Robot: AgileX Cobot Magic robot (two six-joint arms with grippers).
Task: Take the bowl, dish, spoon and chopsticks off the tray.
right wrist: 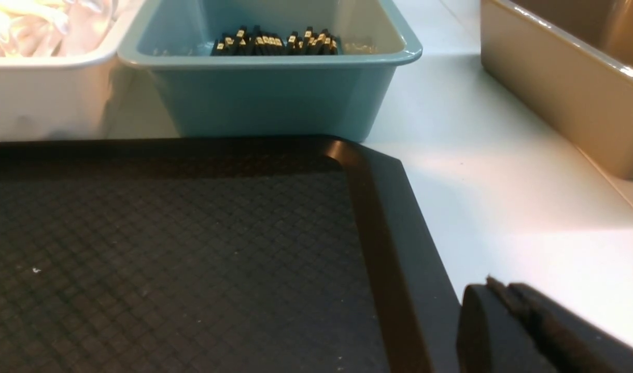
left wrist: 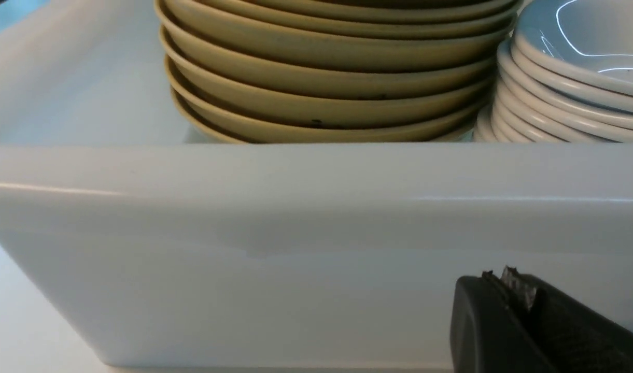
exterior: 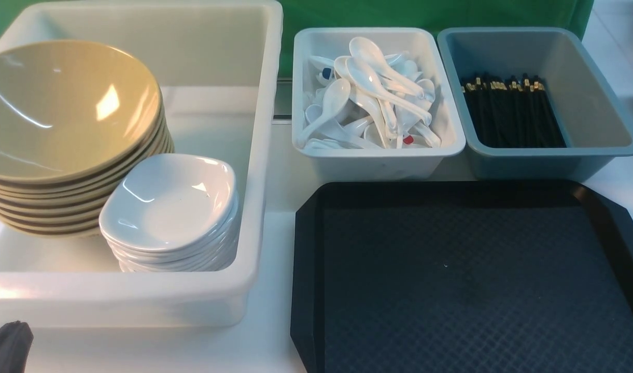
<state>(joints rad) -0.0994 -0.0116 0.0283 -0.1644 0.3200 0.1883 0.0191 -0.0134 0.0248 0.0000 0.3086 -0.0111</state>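
The black tray (exterior: pixel 466 274) lies at the front right with nothing on it; its corner shows in the right wrist view (right wrist: pixel 378 207). An olive-yellow bowl (exterior: pixel 62 109) tops a stack in the large white tub (exterior: pixel 129 295). A white dish (exterior: pixel 171 199) tops a stack beside it. Spoons (exterior: pixel 368 93) fill a small white tub. Black chopsticks (exterior: pixel 510 111) lie in the blue-grey tub. My left gripper (left wrist: pixel 495 282) is shut and empty, low in front of the white tub's near wall. My right gripper (right wrist: pixel 495 287) is shut and empty, beside the tray's right rim.
The small white tub (exterior: pixel 378 160) and blue-grey tub (exterior: pixel 596 150) stand side by side behind the tray. A tan bin (right wrist: pixel 565 88) stands off to the right on the white table. A green backdrop runs behind.
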